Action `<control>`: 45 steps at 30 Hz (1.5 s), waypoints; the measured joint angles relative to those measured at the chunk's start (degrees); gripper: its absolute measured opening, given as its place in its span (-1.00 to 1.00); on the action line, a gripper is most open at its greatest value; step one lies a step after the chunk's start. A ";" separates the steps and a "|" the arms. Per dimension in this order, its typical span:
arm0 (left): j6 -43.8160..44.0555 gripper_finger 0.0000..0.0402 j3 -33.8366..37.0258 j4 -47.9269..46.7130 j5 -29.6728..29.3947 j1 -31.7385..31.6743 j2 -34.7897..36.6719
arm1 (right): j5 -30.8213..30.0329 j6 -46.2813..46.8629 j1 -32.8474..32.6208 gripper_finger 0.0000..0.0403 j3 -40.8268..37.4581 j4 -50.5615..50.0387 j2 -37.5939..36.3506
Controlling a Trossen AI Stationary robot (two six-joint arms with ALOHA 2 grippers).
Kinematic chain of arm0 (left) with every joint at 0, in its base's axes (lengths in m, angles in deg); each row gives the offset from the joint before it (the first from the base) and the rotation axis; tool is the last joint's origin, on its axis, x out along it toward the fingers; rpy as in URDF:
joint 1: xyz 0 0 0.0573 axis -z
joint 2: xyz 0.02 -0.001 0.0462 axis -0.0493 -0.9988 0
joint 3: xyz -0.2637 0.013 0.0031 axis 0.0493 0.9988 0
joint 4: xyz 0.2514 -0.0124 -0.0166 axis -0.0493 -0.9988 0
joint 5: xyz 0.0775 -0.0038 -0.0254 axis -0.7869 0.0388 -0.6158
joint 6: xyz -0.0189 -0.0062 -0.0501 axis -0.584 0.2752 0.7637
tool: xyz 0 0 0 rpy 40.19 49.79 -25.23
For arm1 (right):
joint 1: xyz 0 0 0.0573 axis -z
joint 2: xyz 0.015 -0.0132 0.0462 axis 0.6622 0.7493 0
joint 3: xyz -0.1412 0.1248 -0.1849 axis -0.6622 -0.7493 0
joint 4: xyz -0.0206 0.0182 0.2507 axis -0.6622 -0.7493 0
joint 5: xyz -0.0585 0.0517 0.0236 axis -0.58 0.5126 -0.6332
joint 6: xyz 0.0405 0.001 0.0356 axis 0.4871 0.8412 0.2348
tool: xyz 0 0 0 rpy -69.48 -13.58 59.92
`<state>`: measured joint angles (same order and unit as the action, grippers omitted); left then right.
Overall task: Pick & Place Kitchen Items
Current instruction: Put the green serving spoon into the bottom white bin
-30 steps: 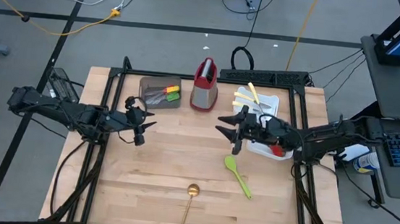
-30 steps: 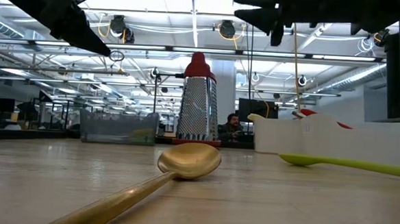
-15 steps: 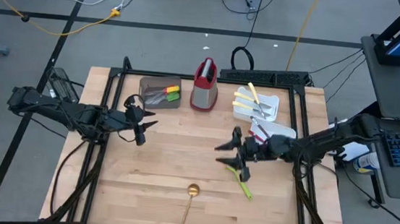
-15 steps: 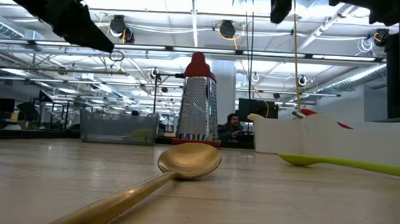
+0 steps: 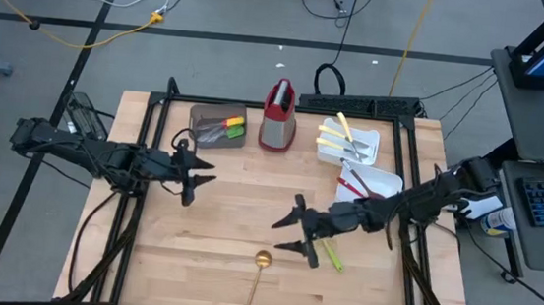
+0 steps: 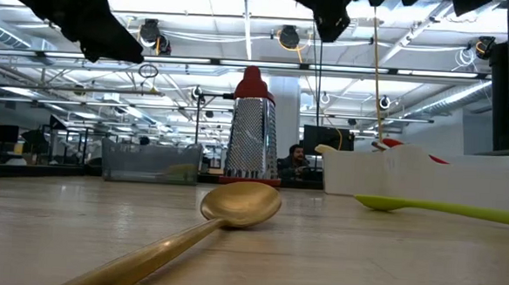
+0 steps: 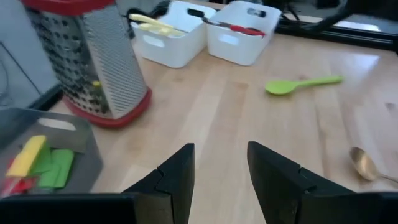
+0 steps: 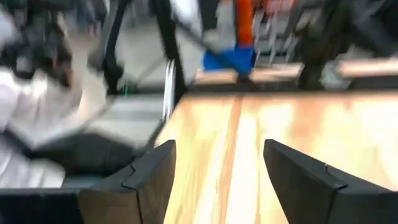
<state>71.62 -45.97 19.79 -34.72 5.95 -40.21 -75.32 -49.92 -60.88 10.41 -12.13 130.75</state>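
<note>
The gold spoon point(image 5: 260, 262) lies on the near middle of our table point(image 5: 214, 256), bowl pointing toward the far side and its long handle running off toward the near edge; in the low view its bowl point(image 6: 241, 203) fills the foreground. Just to the right of it lies the green spoon point(image 5: 330, 255), flat on the wood and partly under our right arm; the left wrist view shows it whole point(image 7: 303, 83). Our right gripper point(image 5: 296, 234) hangs above the boards between these two spoons, its jaws spread wide with nothing between them. Our left gripper point(image 5: 191, 170) hovers over the left part of the table, near the grey bin point(image 5: 217, 125), jaws parted and empty as well. That bin holds yellow, green and red utensils point(image 7: 36, 163). Beside it stands the red-and-steel grater point(image 5: 277, 115), upright. On the right, two white trays sit side by side: the far tray point(image 5: 348, 142) carries yellow-handled knives point(image 5: 336, 133), the near tray point(image 5: 368, 186) a red-handled utensil point(image 5: 352, 188).
</note>
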 joint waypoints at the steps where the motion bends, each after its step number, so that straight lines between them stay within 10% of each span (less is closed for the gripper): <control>1: 0.00 -0.23 0.01 -0.05 0.46 0.03 0.00 | 1.76 -0.02 0.22 0.19 0.97 -4.01 0.00; 5: -0.09 -0.23 0.02 -0.19 0.88 0.00 -0.02 | 6.29 -0.33 0.32 0.16 2.34 -14.83 0.46; 19: 1.86 -0.23 0.02 -0.02 0.93 0.00 -0.02 | 12.03 -8.86 1.47 0.15 2.38 -6.42 14.21; 30: 3.12 -0.23 0.02 -0.28 1.50 0.04 0.00 | 0.06 3.42 2.42 0.13 2.23 -39.81 6.58; 38: 3.32 -0.23 0.02 -0.57 1.50 0.04 0.00 | 0.08 25.16 1.78 0.12 2.36 -56.56 -1.79; 45: 2.90 -0.23 0.02 -0.57 1.50 0.04 -0.02 | 1.65 24.14 -1.18 0.06 2.30 -63.31 1.17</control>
<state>74.53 -45.95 19.21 -33.23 6.00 -40.24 -73.66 -25.78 -62.06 12.71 -75.43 131.93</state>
